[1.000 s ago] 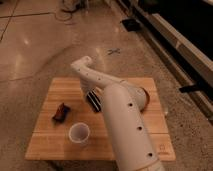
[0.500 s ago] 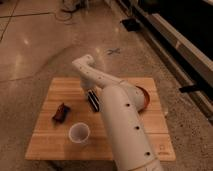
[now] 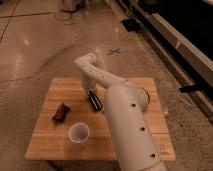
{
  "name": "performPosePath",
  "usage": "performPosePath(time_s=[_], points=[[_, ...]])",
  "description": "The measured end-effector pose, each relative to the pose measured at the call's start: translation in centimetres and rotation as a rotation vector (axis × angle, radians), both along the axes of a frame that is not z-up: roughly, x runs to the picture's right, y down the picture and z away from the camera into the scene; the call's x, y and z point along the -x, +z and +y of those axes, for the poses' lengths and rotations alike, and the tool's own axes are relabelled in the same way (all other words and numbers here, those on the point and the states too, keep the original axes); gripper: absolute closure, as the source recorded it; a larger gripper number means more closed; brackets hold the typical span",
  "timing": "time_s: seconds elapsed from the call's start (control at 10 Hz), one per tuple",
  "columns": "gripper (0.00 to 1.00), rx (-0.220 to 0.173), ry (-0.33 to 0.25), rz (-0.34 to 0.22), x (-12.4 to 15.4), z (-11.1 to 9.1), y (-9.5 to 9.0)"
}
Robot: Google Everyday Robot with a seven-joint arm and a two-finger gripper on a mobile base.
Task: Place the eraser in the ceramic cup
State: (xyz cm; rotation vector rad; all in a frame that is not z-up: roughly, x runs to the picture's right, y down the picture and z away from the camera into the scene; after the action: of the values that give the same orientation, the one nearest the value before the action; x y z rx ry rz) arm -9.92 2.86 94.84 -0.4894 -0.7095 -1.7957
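Compared with half a second ago, very little has changed. My arm (image 3: 125, 120) holds the same bent pose over the wooden table (image 3: 45, 142), and my gripper (image 3: 90, 90) hangs at the same spot. The ceramic cup (image 3: 79, 133) stands where it stood.

Much is hard to read here. My gripper is the long black shape below the pale wrist at the end of the forearm, and I cannot tell whether it is spread or closed, nor whether it touches the eraser. My own upper arm, wide and white, covers the right middle of the table and hides most of the orange-red bowl (image 3: 144, 95), of which only a curved edge shows, on the far side of the arm from the gripper. The arm's base runs out of the bottom edge of the view.

My gripper is a long black block hanging over the wood, starting just under my wrist and running toward the camera, slightly slanted, with a fainter lighter line along its top. The cup is white, round and upright with a pale inside, well apart from the gripper, nearer the camera and toward the left of the view. A small dark red-orange object (image 3: 61, 111) lies farther to the left of the gripper, apart from the cup.
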Motion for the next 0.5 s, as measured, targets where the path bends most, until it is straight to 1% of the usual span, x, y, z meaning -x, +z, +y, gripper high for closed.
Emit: performPosePath(time_s=[0.2, 0.5], points=[[1.0, -0.014, 0.017, -0.036, 0.2, -0.7, -1.3], [1.0, -0.042, 0.043, -0.121, 1.3, -1.6, -4.4]])
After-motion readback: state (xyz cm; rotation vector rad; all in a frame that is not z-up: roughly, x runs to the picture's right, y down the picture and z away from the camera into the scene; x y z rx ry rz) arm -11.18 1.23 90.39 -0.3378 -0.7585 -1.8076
